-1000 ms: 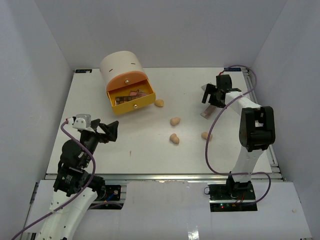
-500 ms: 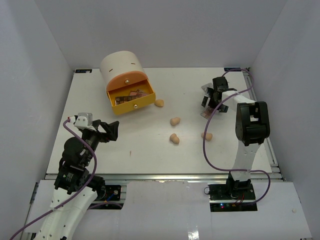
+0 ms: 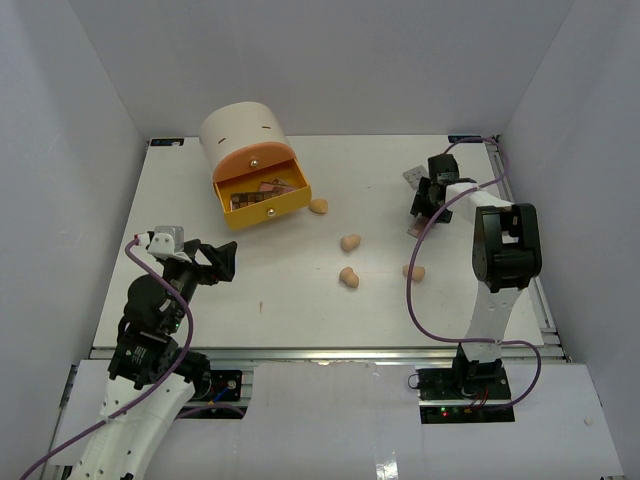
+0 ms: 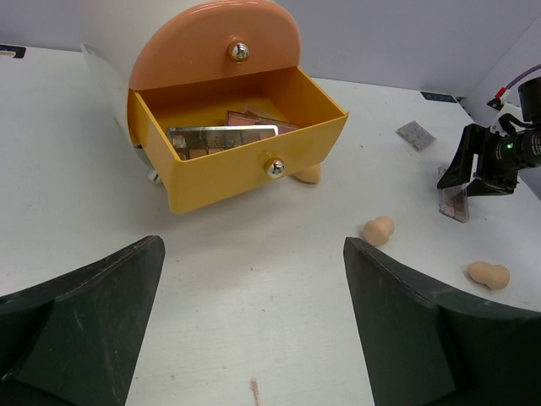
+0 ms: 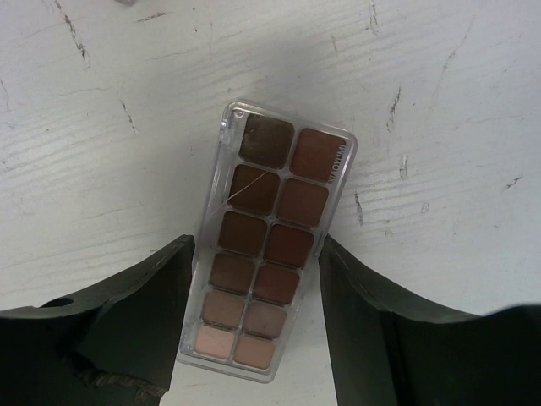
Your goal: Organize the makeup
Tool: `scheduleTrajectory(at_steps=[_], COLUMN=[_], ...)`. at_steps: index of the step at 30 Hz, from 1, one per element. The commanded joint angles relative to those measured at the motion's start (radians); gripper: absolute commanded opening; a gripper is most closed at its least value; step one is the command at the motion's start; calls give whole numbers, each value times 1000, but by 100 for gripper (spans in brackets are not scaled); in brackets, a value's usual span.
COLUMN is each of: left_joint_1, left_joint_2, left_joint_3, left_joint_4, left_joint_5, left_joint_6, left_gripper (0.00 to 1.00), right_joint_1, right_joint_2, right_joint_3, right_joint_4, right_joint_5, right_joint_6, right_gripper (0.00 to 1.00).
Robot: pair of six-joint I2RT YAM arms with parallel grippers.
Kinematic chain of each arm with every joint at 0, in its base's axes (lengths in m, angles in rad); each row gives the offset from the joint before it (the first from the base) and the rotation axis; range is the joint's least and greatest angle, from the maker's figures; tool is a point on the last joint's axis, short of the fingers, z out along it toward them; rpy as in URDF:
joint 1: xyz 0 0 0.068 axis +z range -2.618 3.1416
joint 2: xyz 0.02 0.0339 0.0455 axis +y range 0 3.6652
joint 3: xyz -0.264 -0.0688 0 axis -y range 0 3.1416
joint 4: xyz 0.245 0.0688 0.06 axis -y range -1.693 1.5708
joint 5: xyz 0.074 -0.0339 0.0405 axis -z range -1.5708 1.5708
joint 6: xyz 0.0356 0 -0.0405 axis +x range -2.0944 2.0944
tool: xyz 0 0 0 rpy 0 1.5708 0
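Looking down the right wrist view, we find the brown palette [image 5: 269,241] flat on the table [image 5: 439,101]. It sits between the spread fingers of the right tool [image 5: 254,247], its dark end pointing to 1 o'clock. We cannot tell whether the fingers touch its sides. From above, that tool hides most of the palette, at the table's 2 o'clock. Tan sponges [image 3: 350,242] lie near the centre. The left tool [image 3: 228,262] hovers open at 8 o'clock.
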Motion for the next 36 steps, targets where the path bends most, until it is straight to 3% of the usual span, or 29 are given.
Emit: scheduleTrajectory(at_steps=[1, 4, 8, 15, 22, 25, 30, 36], left_joint_1=[3, 4, 4, 4, 4, 4, 4, 4], left_joint_2=[-10, -13, -16, -23, -30, -37, -41, -45], left_joint_3=[7, 7, 7, 7, 8, 8, 8, 11], left_joint_4=[-7, -6, -5, -8, -11, -13, -16, -24], left_joint_5=[-11, -11, -14, -18, -31, -44, -67, -94], left_joint_6=[-7, -7, -7, -7, -7, -7, -6, -5], left_gripper=[98, 98, 98, 98, 98, 98, 98, 98], right_joint_1=[-15, -22, -41, -1, 231, 391, 611, 727], right_joint_2=[-17, -54, -142, -255, -400, -422, -407, -280], right_joint_3=[-35, -67, -205, -184, -99, -26, 77, 282], right_joint_4=[32, 76, 219, 265, 222, 162, 179, 192], right_joint_5=[-58, -146, -385, -444, -523, -482, -272, -204], right_joint_6=[-39, -114, -180, -332, -854, -1074, -1438, -1634], right_gripper=[45, 31, 29, 22, 20, 19, 19, 20])
